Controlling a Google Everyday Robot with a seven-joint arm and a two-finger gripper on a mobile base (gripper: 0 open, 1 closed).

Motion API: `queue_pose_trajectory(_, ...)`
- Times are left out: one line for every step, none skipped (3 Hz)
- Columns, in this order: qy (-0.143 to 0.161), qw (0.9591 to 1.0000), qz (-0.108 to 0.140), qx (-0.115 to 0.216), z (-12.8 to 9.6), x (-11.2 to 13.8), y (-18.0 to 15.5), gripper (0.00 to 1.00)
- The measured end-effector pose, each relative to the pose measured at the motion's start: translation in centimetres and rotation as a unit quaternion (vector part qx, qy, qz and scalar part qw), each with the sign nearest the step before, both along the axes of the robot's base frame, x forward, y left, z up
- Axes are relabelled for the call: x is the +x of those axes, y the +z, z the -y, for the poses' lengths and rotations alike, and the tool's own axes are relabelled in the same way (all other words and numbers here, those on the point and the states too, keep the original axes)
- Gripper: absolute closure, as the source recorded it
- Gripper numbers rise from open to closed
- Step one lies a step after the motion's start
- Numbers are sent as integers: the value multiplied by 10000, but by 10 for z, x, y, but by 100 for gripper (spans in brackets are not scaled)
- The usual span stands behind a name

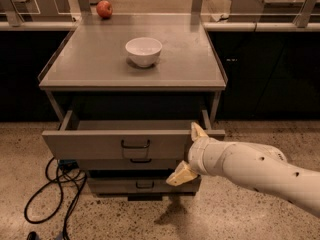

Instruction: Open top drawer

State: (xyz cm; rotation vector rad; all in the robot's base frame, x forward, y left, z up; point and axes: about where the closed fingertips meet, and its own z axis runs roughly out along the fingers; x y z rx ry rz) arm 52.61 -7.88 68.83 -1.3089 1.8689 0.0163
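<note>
The top drawer of the grey metal cabinet stands pulled partly out, its grey tray interior showing. Its small dark loop handle at the centre of the front is free. My gripper is at the right end of the drawer front, to the right of the handle and not holding it. It is open: one tan finger points up by the drawer's top right corner, the other points down and left over the lower drawers. The white arm comes in from the lower right.
A white bowl sits on the cabinet top, and a red apple lies at the back. Two shorter drawers are below. Black cables lie on the speckled floor at the left. Dark counters stand on both sides.
</note>
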Motion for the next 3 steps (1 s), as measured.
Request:
queue_pose_trajectory(-1,10000,2,-4,0,0,0,0)
queue_pose_trajectory(-56,9998,-91,-139,10,10,6,0)
queue_pose_trajectory(-154,9989,-275,-352,25,38,14,0)
